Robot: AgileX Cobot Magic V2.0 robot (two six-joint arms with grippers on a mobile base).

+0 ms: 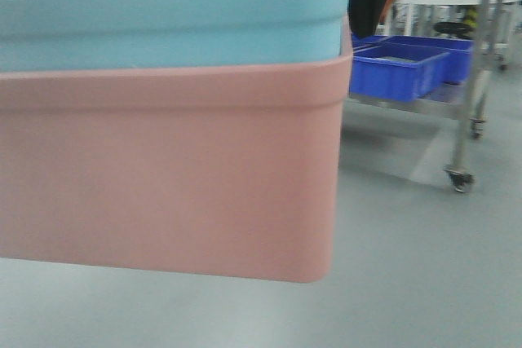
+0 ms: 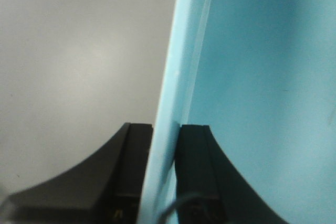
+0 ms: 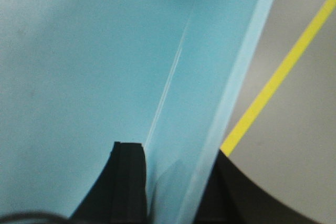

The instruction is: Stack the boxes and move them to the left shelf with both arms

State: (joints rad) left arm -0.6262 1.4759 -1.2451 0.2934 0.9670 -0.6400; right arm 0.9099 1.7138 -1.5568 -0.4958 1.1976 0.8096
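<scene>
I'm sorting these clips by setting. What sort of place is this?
Likely a factory or warehouse floor: dark blue plastic bins sit on a wheeled stainless-steel rack, a yellow painted line crosses the smooth grey floor, and a light blue plastic bin is nested in a salmon pink plastic bin.

The pink box (image 1: 163,177) runs off the left edge, hiding most of the blue box (image 1: 163,30) nested inside. Wrist views cut the left hand (image 2: 164,132) and right hand (image 3: 176,153) at the bottom.

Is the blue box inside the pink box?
Yes, it is in. The blue box sits nested in the pink box, and only its top part shows above the pink rim.
</scene>
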